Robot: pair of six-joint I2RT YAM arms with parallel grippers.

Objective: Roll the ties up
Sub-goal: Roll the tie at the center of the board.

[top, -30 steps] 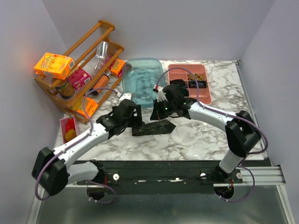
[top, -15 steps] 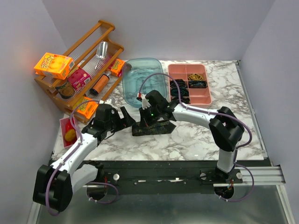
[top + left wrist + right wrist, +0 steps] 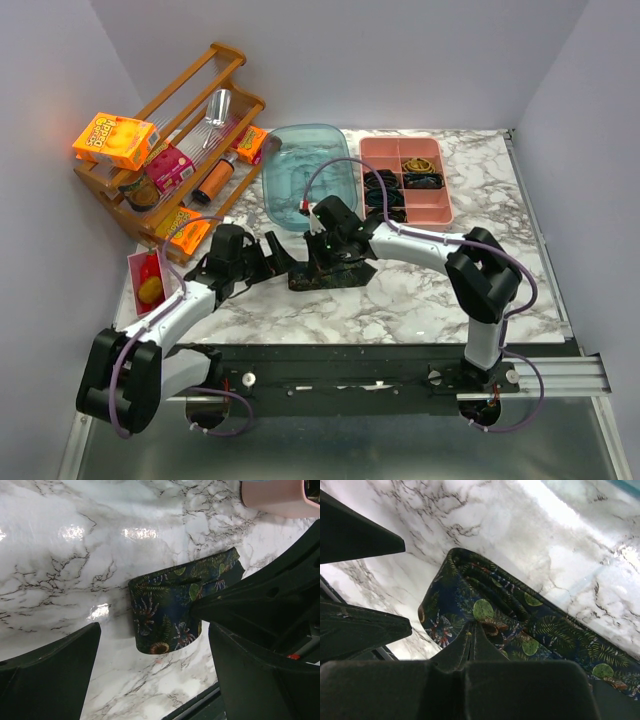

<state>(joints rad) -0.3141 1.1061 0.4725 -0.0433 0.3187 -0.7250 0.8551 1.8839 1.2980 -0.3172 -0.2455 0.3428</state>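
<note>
Plain lavender walls [image 3: 400, 60] enclose a white, grey-veined marble table [image 3: 430, 290]. At ten o'clock a wooden rack [image 3: 178, 110] holds orange boxes [image 3: 115, 140], lettering unreadable. At the centre lies the folded, leaf-patterned tie [image 3: 335, 275]. The right gripper [image 3: 325, 262], fingers closed together, presses on it; the left gripper [image 3: 279, 252] gapes wide at its nine o'clock.

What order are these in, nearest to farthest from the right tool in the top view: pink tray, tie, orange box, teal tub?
From the right tool, top view:
1. tie: right at its tip, near the table's middle.
2. teal tub: just behind it.
3. pink tray: back right.
4. orange box: far left, on the wooden rack.
</note>
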